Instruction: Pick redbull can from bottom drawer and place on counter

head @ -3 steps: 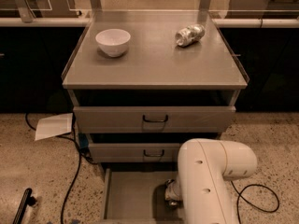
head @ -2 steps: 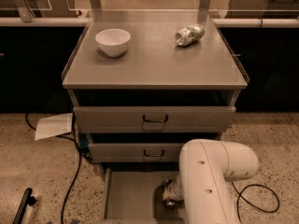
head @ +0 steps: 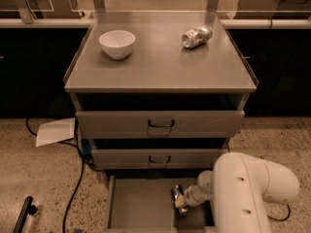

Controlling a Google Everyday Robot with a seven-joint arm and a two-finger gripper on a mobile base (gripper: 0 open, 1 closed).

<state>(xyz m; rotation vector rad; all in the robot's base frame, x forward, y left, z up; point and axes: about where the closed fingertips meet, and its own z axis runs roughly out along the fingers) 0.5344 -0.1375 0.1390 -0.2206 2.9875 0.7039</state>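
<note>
Down in the wide grey metal bottom drawer [head: 136,205], the white arm's gripper [head: 182,204] sits right at the slim silver-and-blue redbull can [head: 177,194]; whether it has clamped the can I cannot tell. Far above and beyond the gripper, the flat grey counter [head: 160,69] bears a round white bowl [head: 117,43] and a fat pale silver can [head: 197,36] lying on its side.

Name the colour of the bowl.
White bowl, camera view; gripper sits in the bottom drawer.

Speckled floor [head: 39,178] near left, dark panels [head: 29,72] behind on both sides, warm dim light; gripper [head: 181,204] low, near, right of centre.
</note>
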